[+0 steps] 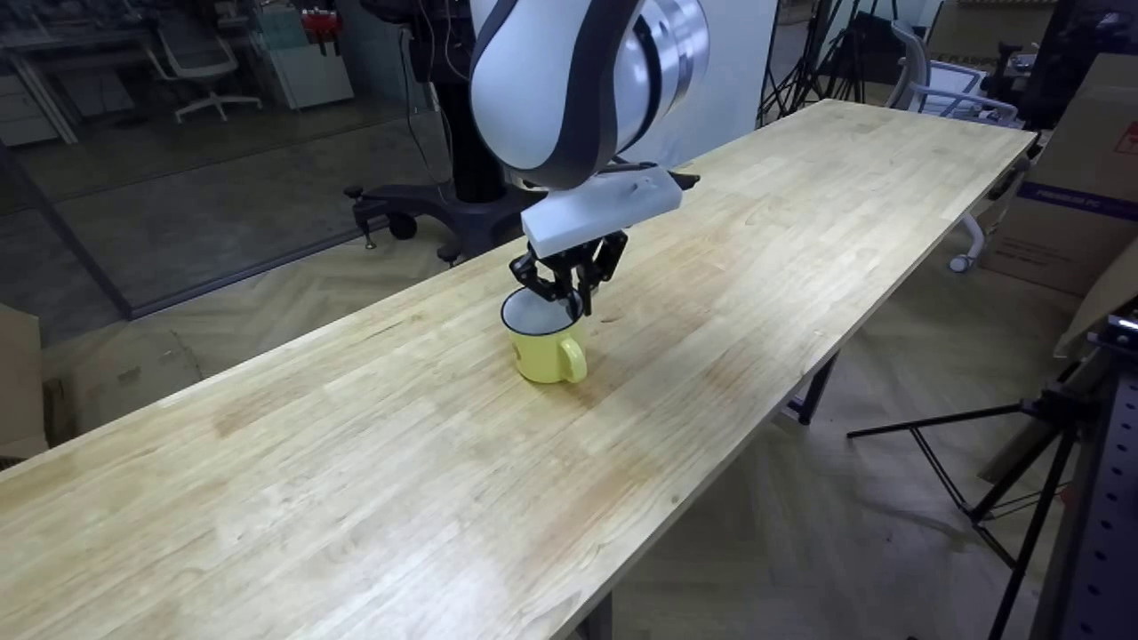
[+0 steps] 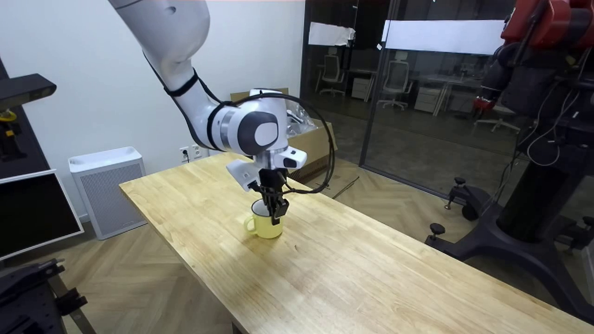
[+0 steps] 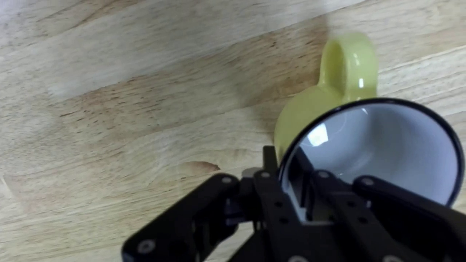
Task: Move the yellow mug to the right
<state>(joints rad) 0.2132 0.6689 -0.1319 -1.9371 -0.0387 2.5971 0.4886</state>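
A yellow mug with a white inside and a thin dark rim is upright at the middle part of a long, pale wooden desk, its wall pinched by the black end effector of a white robot arm. In the wrist view the two fingertips stand close together on either side of that wall, the left one outside the mug, the right one inside. The handle points toward the far side in the wrist view. The mug's base touches the desk. A small brownish mark on the mug's left side is too small to make out. In an exterior view, at the right, a cardboard box carries a purple band with pale lettering, blurred but seeming to end in "PC", with fainter print below it and a red mark higher up. Farther back, a brown board bears a line of letters too blurred to read. In an exterior view, white sheets run across a dark glass wall on the far side
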